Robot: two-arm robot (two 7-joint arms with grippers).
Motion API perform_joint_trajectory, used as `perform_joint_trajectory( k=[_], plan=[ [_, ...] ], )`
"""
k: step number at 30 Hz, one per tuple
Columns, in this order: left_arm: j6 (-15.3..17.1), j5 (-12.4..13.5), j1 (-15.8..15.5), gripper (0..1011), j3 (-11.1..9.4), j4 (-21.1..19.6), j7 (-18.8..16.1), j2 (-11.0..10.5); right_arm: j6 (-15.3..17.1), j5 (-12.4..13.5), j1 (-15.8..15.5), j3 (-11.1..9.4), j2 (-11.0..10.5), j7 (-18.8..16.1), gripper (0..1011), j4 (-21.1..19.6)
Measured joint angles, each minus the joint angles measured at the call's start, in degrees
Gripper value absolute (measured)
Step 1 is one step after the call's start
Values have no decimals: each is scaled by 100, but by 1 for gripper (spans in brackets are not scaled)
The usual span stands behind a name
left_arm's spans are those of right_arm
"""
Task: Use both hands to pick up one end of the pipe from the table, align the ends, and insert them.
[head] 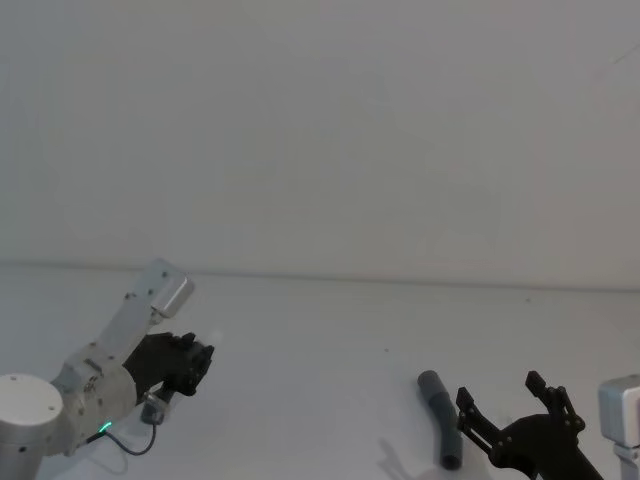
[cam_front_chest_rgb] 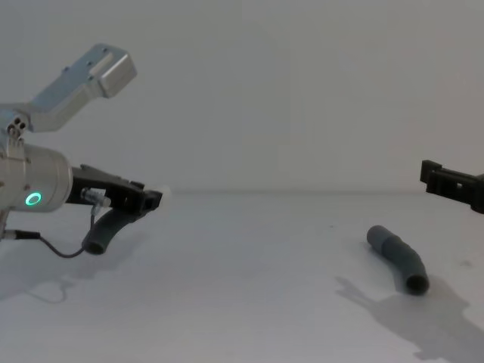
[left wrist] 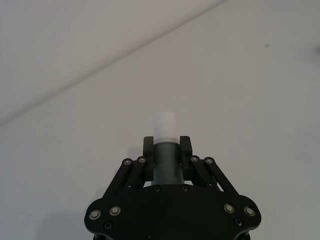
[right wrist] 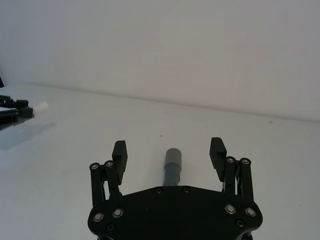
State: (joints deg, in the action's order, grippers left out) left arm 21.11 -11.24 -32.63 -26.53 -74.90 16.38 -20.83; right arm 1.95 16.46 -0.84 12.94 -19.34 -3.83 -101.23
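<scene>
Clamping the white-tipped hose (cam_front_chest_rgb: 100, 237), the left pincer (cam_front_chest_rgb: 150, 200) hides its middle; the right pincer (head: 500, 392) gapes near the cuffed hose (head: 441, 420).

Backdrop: you face a plain white wall (head: 320, 120) | surface: matte white table (head: 330, 320) | light: even, soft shadows

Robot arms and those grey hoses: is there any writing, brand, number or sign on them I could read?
None can be read. The left jaws, shut on the white-tipped hose piece at the table's left, and the open right jaws by the cuffed hose piece lying on the table show no words or numbers.
The only sign is a green ring light on the left arm.
</scene>
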Motion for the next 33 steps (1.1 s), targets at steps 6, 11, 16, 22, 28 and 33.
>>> perform_joint_trajectory(
  k=[6, 11, 16, 22, 28, 33],
  plan=[
    [-529, 49, -58, 274, -98, 23, 395, -139, 0, 0, 0, 0, 0, 0, 1003, 0],
    [-1006, 45, -82, 274, -137, 49, 786, -257, 0, 0, 0, 0, 0, 0, 1003, 0],
    [-1481, -35, -95, 274, -146, 76, 1188, -382, 0, 0, 0, 0, 0, 0, 1003, 0],
    [-1952, -195, -100, 274, -142, 109, 1638, -516, 0, 0, 0, 0, 0, 0, 1003, 0],
    [-2425, -429, -101, 274, -124, 141, 2170, -669, 0, 0, 0, 0, 0, 0, 1003, 0],
    [-2761, -628, -90, 274, -106, 147, 2581, -805, 0, 0, 0, 0, 0, 0, 1003, 0]
  ],
)
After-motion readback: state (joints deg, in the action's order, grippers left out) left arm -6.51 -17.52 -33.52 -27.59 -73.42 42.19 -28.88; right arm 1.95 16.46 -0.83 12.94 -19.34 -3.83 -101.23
